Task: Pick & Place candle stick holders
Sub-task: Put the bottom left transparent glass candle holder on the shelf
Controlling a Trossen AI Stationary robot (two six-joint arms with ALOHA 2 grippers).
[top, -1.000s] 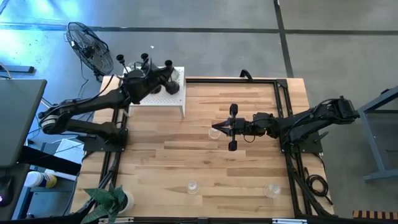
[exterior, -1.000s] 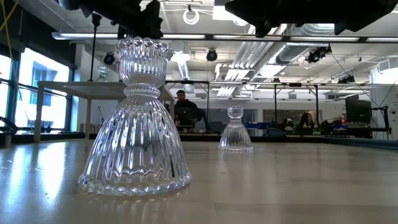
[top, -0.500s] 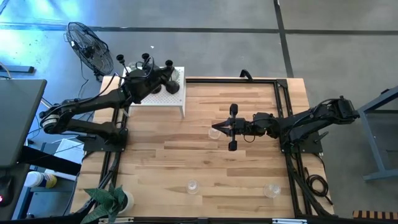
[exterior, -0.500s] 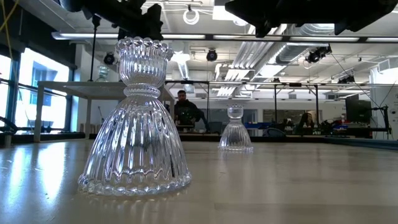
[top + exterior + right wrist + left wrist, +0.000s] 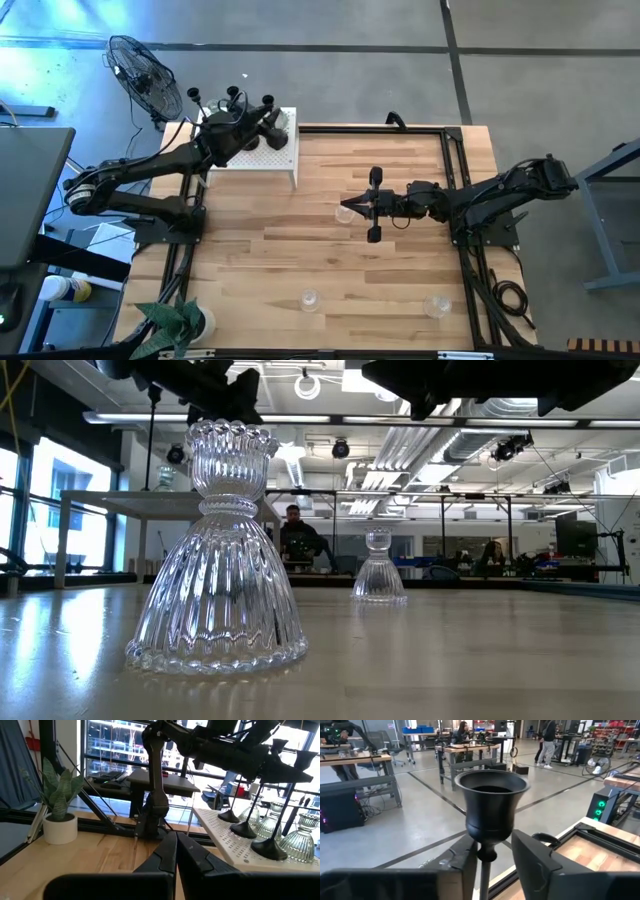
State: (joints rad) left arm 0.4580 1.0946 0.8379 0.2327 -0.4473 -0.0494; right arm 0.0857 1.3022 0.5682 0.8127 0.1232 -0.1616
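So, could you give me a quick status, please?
Left gripper open around black holder stem, over white stand. Right gripper shut, empty, mid-table.

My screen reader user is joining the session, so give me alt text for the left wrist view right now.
A black candle stick holder's cup top fills the centre, its thin stem running down between the left end effector's two dark fingers, which stand a little apart from it. Behind lie a grey workshop floor, workbenches and people far off, with a wooden table corner at one edge.
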